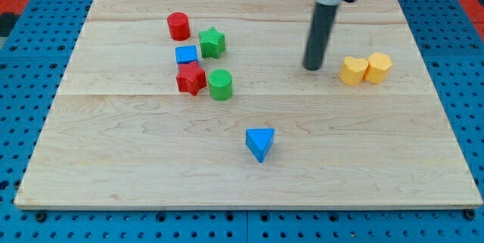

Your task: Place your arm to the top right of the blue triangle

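The blue triangle (259,143) lies on the wooden board, a little below its middle. My tip (312,67) is the lower end of a dark rod that comes down from the view's top. It stands up and to the right of the blue triangle, well apart from it. It touches no block. The yellow heart (352,70) is just to the tip's right, with a small gap between them.
A yellow hexagon (378,67) touches the yellow heart's right side. At upper left sits a cluster: red cylinder (178,26), green star (212,42), blue cube (186,54), red star (190,79), green cylinder (221,84). The board (113,167) lies on a blue pegboard.
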You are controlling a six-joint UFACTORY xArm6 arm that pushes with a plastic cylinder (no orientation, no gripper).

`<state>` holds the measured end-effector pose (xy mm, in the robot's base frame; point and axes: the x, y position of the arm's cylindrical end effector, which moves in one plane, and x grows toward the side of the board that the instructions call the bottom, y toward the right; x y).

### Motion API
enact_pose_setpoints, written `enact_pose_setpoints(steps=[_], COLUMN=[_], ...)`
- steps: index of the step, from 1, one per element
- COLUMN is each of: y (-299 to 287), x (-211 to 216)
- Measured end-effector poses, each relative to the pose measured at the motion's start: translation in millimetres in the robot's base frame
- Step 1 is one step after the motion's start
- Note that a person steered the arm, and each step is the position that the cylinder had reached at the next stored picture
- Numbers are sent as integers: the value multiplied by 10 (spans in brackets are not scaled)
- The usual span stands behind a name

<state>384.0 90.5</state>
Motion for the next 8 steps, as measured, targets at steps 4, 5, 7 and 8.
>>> enact_pose_setpoints(steps=[4,5,7,8], y=[-225,-256,-990,-839], x=[311,318,711,1056])
